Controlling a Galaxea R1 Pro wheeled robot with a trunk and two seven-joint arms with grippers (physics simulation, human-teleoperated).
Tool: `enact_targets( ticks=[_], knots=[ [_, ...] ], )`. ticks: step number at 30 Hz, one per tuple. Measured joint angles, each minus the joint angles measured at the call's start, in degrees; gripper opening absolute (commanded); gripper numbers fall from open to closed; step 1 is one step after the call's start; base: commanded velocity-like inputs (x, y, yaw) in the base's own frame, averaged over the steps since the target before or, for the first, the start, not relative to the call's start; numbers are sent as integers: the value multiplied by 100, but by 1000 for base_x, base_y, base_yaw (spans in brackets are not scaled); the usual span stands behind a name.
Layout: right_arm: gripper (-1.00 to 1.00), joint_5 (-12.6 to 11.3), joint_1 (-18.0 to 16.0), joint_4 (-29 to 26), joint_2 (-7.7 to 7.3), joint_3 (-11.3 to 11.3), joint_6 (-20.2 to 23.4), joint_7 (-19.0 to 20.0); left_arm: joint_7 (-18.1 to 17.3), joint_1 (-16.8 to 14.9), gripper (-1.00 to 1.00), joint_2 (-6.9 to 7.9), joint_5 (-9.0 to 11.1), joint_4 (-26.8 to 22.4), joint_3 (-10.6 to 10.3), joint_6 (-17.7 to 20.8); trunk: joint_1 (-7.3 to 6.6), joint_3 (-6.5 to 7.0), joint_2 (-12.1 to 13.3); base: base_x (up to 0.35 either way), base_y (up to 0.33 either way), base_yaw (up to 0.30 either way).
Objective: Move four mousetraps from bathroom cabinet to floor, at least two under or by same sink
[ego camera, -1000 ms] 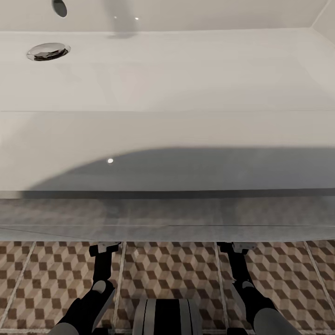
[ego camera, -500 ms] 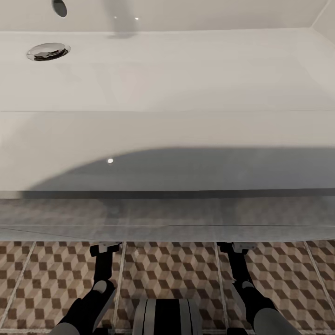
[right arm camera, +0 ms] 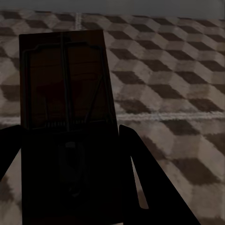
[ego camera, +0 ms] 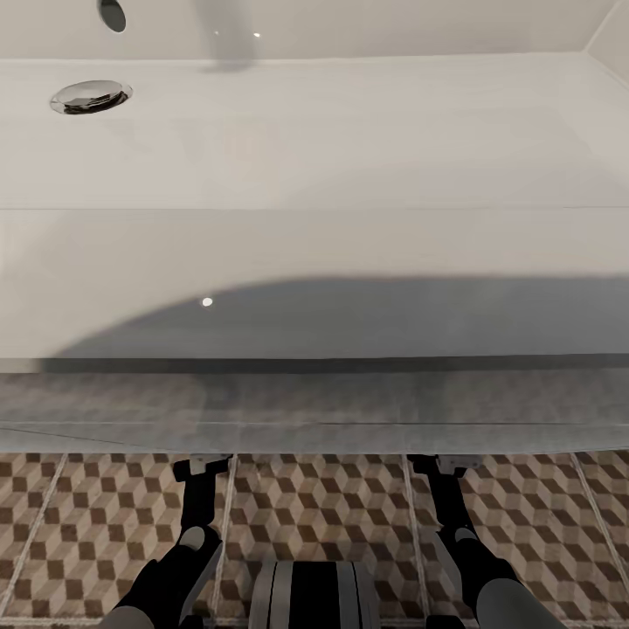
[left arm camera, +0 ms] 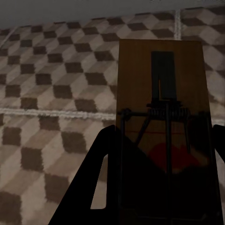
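Observation:
In the left wrist view, a wooden mousetrap with a dark spring and a red mark sits between the fingers of my left gripper, which is shut on it just above the cube-patterned bathroom floor. A second mousetrap is clamped in my right gripper, over the same tiles. In the head view both forearms, left and right, reach under the front edge of the white sink, which hides the grippers. The cabinet is out of view.
The wide white basin has a chrome drain at its far left. Its grey front edge overhangs the tiled floor. My dark base is at the lower middle, between the arms.
In the head view my left forearm has edged slightly to the right. The right arm and the sink have not shifted.

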Motion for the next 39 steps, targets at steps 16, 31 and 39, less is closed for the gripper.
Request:
enact_targets(
  ticks=[16, 31, 39],
  knots=[
    [-100, 81, 0, -8, 1, -4, 16, -610, 151, 2, -100, 11, -8, -36, 108, 14, 0, 0, 0, 0, 0, 0],
    [-100, 245, 0, -10, 1, 8, 47, -631, 433, -2, -100, 55, -21, -47, 150, 30, 0, 0, 0, 0, 0, 0],
    [-100, 291, 0, -4, -23, 4, 52, -554, 433, 1, -100, 30, -6, -46, 177, -28, 0, 0, 0, 0, 0, 0]
  ],
)
